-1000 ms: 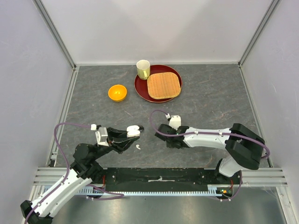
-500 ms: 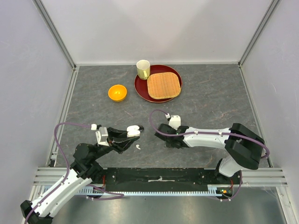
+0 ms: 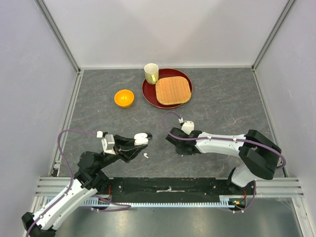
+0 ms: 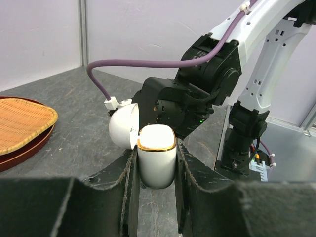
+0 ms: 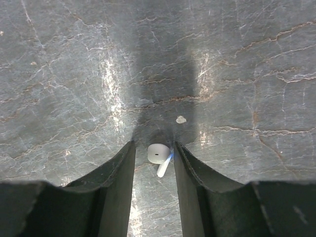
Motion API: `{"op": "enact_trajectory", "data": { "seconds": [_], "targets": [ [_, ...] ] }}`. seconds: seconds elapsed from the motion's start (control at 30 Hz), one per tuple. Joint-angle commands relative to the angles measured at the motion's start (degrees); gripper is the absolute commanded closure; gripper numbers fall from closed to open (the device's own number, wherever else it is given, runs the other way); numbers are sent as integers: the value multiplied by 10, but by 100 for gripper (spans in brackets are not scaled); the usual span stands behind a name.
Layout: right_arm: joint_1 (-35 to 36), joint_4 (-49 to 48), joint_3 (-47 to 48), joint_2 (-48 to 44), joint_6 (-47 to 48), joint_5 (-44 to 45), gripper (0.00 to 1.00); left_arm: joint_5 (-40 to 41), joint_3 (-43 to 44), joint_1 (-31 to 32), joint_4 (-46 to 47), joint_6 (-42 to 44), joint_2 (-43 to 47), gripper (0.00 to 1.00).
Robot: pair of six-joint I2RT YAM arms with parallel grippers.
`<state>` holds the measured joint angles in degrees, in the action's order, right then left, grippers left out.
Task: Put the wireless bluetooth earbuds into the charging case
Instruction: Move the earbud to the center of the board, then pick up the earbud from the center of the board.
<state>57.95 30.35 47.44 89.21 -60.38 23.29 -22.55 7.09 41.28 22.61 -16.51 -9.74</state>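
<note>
My left gripper (image 3: 140, 140) is shut on the white charging case (image 4: 156, 158), which has a gold rim and stands upright with its lid (image 4: 123, 132) swung open to the left. In the right wrist view a white earbud (image 5: 158, 153) with a short stem lies on the grey table between the fingers of my right gripper (image 5: 153, 146). The jaws stand apart: the bud is close to the right finger and there is a gap on its left. A second white earbud (image 3: 146, 156) lies on the table just below the case. My right gripper (image 3: 171, 137) points down, at the table.
An orange bowl (image 3: 124, 98) sits at the back left. Beside it a red plate (image 3: 147, 94) carries a woven mat (image 3: 173, 90), with a pale cup (image 3: 151, 73) at its rim. A small white speck (image 5: 181, 119) lies just beyond the right fingers.
The right gripper has hardly moved in the top view, and its jaws have widened. The left arm and the case have stayed still.
</note>
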Motion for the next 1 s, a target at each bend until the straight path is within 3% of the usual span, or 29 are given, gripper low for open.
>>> {"op": "enact_trajectory", "data": {
  "seconds": [0.0,0.97],
  "targets": [
    [-12,-9,-14,-3,0,-25,56,12,3,2,7,12,6,98],
    [-51,-3,-16,5,61,-107,60,13,2,2,5,10,-1,98]
  ]
}}
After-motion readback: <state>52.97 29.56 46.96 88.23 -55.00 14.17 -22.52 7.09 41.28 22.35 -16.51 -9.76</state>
